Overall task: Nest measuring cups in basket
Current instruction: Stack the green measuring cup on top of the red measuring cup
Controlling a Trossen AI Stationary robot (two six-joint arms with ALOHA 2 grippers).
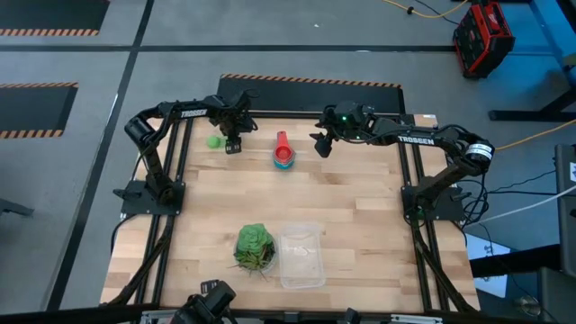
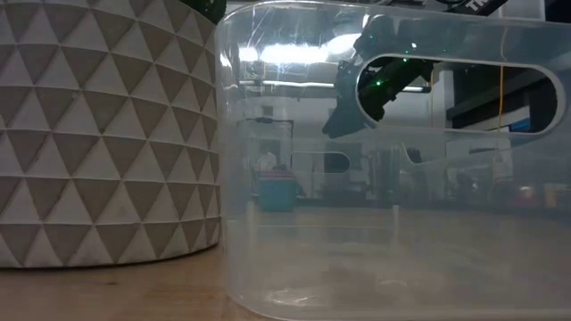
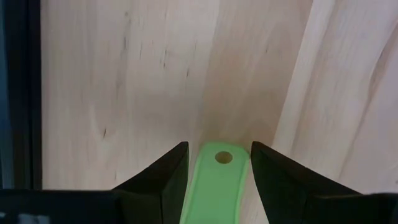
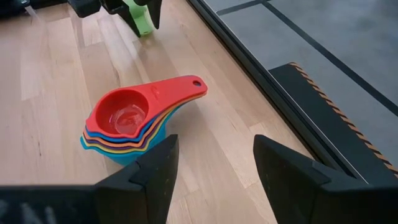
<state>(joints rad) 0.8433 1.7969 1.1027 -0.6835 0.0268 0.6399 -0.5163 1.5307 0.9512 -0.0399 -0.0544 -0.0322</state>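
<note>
A nested stack of measuring cups, red on top with its handle pointing far, is seen at the far middle of the table. A separate green cup lies to its left, its handle framed between the spread fingers of the left gripper. The right gripper, fingers spread and empty, is held just right of the stack. The clear basket is placed at the near edge, beside a potted plant.
</note>
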